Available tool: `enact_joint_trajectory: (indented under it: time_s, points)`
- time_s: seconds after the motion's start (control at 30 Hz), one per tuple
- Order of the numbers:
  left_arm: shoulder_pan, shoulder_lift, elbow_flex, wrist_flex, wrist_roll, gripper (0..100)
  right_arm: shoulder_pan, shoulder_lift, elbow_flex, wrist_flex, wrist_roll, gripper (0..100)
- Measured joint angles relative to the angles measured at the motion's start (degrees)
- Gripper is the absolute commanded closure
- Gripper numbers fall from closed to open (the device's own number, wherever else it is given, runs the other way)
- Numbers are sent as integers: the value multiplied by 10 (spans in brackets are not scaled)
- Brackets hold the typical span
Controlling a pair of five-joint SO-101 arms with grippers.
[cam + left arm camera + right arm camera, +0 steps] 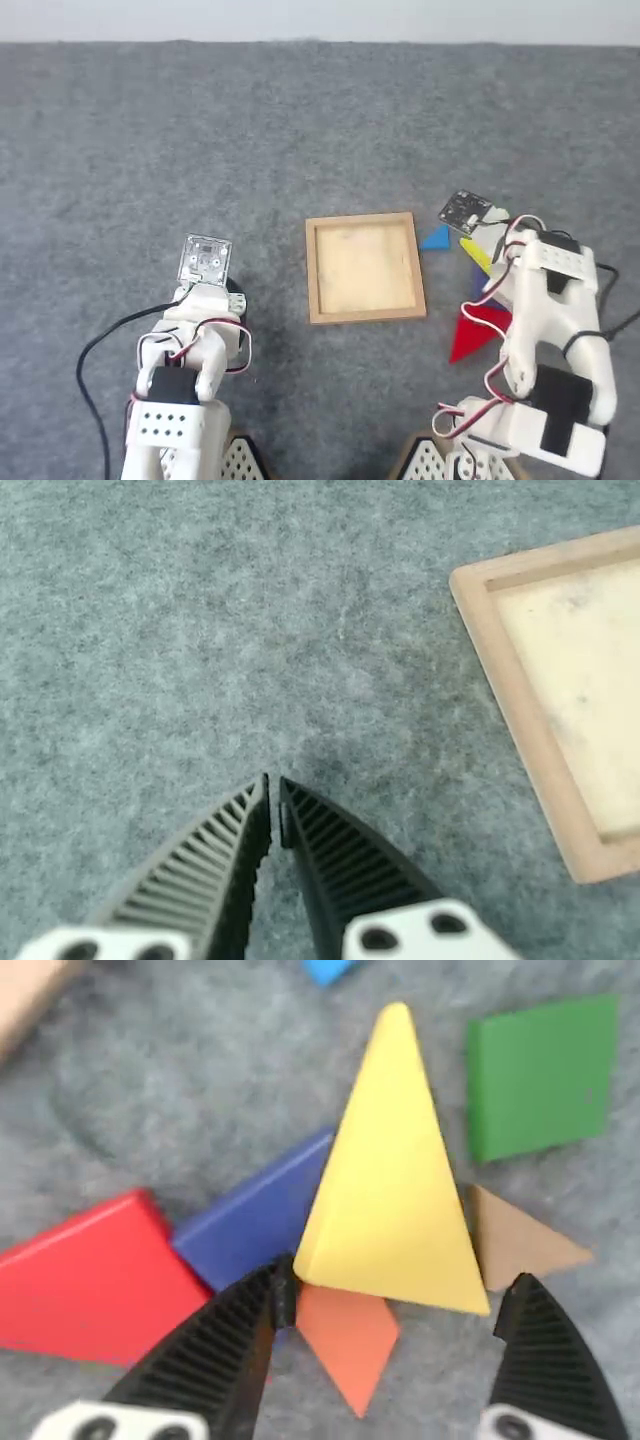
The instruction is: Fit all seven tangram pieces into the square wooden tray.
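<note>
Square wooden tray (362, 219) sits mid-table on grey felt cover (200, 130).
Left gripper (272, 780): fingertips together, low over felt, near tray corner.
Right gripper (402, 1288): jaws apart, flanking wide end of yellow triangle (390, 1180); one fingertip touches its corner.
Yellow triangle overlaps dark blue block (250, 1225), orange piece (345, 1345) and brown triangle (515, 1245).
Red triangle (90, 1280), green square (540, 1075) and light blue triangle (435, 238) lie close by.
All pieces lie outside tray, on its right in high view.

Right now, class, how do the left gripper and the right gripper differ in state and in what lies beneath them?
The left gripper has its jaws shut; the right gripper has them open. The left gripper is over grey carpet beside the wooden tray; the right gripper straddles the wide end of the yellow triangle. Both have black ribbed jaws.
</note>
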Motion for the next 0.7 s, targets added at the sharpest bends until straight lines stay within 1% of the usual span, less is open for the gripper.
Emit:
enact_joint_trajectory:
  time_s: [0.27,0.6,0.7]
  points:
    - [0,0,0,0,0,986,-1,71,-1,-84,0,790]
    - [0,0,0,0,0,986,-1,83,-13,-100,2,905]
    - [0,0,0,0,0,986,-1,93,-34,-98,2,920]
